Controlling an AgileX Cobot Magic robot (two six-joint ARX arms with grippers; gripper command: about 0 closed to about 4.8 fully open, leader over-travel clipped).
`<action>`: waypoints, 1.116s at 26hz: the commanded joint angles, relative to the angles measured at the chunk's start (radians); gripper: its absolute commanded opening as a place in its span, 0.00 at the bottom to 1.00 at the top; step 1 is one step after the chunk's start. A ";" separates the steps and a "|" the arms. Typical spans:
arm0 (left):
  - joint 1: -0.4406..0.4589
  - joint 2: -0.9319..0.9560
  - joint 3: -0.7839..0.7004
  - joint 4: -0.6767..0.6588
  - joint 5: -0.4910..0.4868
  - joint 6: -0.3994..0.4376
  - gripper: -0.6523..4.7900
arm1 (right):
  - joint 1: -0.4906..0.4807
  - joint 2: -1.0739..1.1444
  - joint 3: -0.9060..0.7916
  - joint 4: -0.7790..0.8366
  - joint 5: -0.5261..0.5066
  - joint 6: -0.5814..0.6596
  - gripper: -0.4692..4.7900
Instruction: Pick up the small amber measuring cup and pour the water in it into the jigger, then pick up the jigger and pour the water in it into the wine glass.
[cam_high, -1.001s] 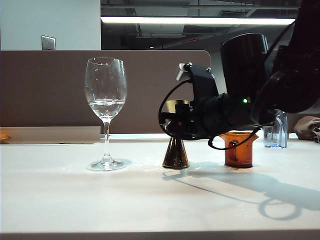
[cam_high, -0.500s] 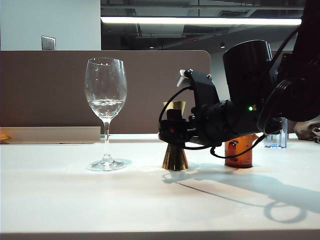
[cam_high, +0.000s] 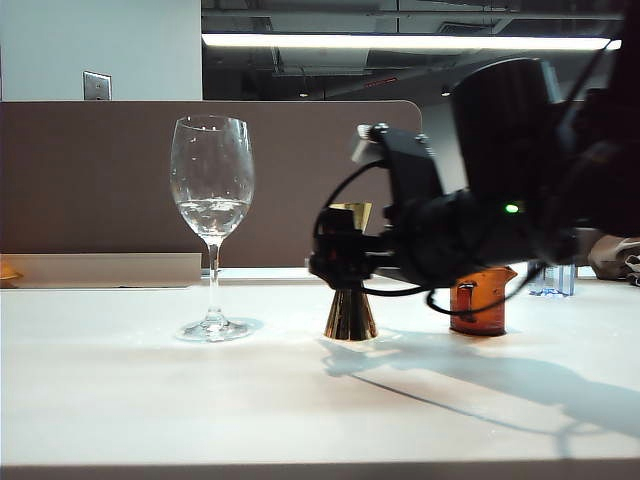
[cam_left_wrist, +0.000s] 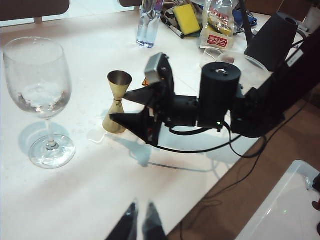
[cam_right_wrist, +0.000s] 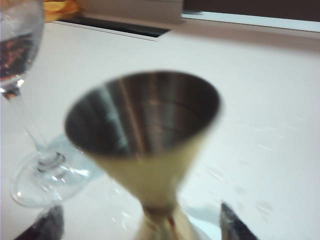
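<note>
The gold jigger (cam_high: 351, 316) stands upright on the white table (cam_high: 150, 400), between the wine glass (cam_high: 212, 200) and the small amber measuring cup (cam_high: 480, 300). My right gripper (cam_high: 335, 262) is open, a finger on either side of the jigger's (cam_right_wrist: 145, 125) waist with a gap to each. From the left wrist view the right gripper (cam_left_wrist: 119, 106) straddles the jigger (cam_left_wrist: 119, 82). Water (cam_high: 212, 212) lies low in the glass bowl. My left gripper (cam_left_wrist: 141, 209) hangs shut and empty above the table's front edge.
A clear plastic bottle (cam_left_wrist: 148, 25) stands behind the cup, with a yellow sponge (cam_left_wrist: 186, 12) and a snack packet (cam_left_wrist: 220, 30) further back. A black cylinder (cam_left_wrist: 272, 32) and a white tray (cam_left_wrist: 285, 200) sit off to the right side.
The right gripper was shut on the jigger's waist; its jaws have now spread wide. The jigger stays standing in place. The right arm has shifted slightly.
</note>
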 joint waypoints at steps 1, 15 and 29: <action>0.000 0.000 0.005 0.013 -0.001 0.003 0.17 | 0.002 -0.069 -0.074 0.042 0.034 -0.009 0.83; 0.000 0.000 0.005 0.013 0.000 0.003 0.17 | 0.002 -0.734 -0.425 -0.177 0.203 -0.083 0.20; 0.000 0.001 0.005 0.013 0.000 0.003 0.17 | -0.030 -1.061 -0.462 -0.521 0.292 -0.089 0.08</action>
